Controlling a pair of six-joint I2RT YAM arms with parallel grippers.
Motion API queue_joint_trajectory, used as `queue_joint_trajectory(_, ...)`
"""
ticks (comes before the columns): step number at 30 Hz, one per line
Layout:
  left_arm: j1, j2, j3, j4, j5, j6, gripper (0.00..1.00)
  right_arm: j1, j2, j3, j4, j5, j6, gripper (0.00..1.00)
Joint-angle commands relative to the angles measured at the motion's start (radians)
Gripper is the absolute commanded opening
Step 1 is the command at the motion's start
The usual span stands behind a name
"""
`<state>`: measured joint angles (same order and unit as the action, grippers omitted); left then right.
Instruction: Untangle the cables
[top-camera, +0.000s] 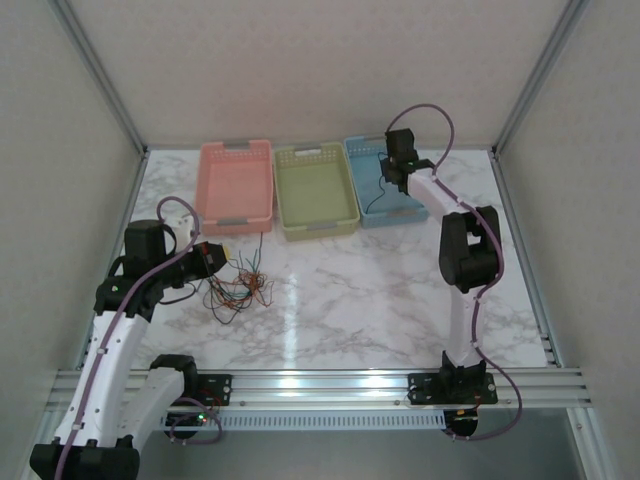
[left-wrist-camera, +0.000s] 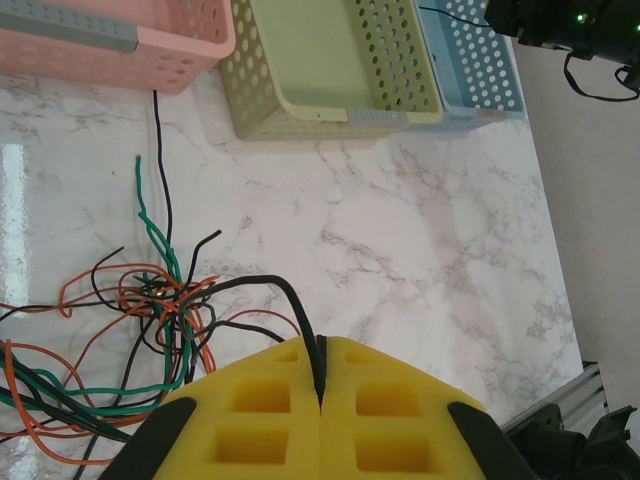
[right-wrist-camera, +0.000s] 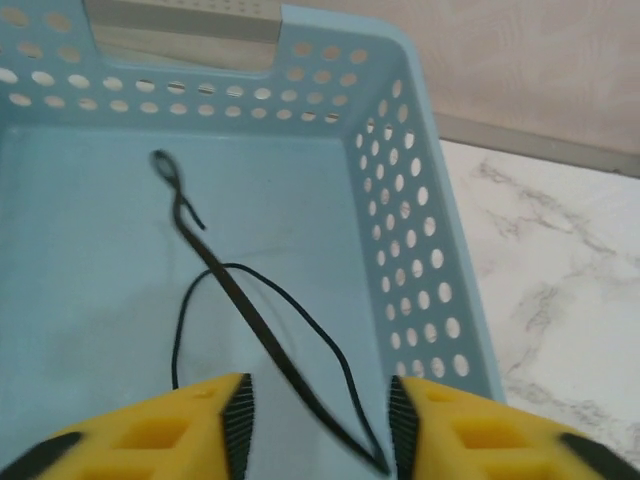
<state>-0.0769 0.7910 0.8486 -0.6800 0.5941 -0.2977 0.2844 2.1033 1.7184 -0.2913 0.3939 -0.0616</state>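
A tangle of black, orange and green cables (top-camera: 240, 290) (left-wrist-camera: 150, 320) lies on the marble table at the left. My left gripper (top-camera: 212, 258) (left-wrist-camera: 321, 385) hangs just beside the tangle, shut on one black cable (left-wrist-camera: 290, 300) that curves out of it. My right gripper (top-camera: 398, 175) (right-wrist-camera: 320, 420) hovers open over the blue basket (top-camera: 362, 142) (right-wrist-camera: 400, 200). A loose black cable (right-wrist-camera: 230, 290) (top-camera: 378, 200) loops over the basket floor. A second, blurred black cable runs between the open jaws and ends close to the right finger.
A pink basket (top-camera: 235, 222) (left-wrist-camera: 180, 50) and a green basket (top-camera: 315, 228) (left-wrist-camera: 300, 120) stand left of the blue one along the back. Grey walls enclose the table on three sides. The aluminium rail (top-camera: 320, 385) with the arm bases runs along the near edge.
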Motion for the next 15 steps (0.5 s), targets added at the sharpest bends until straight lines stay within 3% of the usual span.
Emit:
queue_joint_trajectory(1,-0.009,-0.012,-0.013,0.003,0.001,0.017,0.0,-0.023,-0.011,0.055,-0.06,0.03,0.066,0.63)
queue_joint_trajectory(8,-0.01,-0.016,-0.011,0.007,0.014,0.017,0.0,-0.053,-0.102,0.003,-0.062,-0.077,0.129,0.72)
queue_joint_trajectory(15,-0.011,-0.047,-0.008,0.047,0.112,0.009,0.0,-0.047,-0.282,-0.227,0.079,-0.272,0.236,0.63)
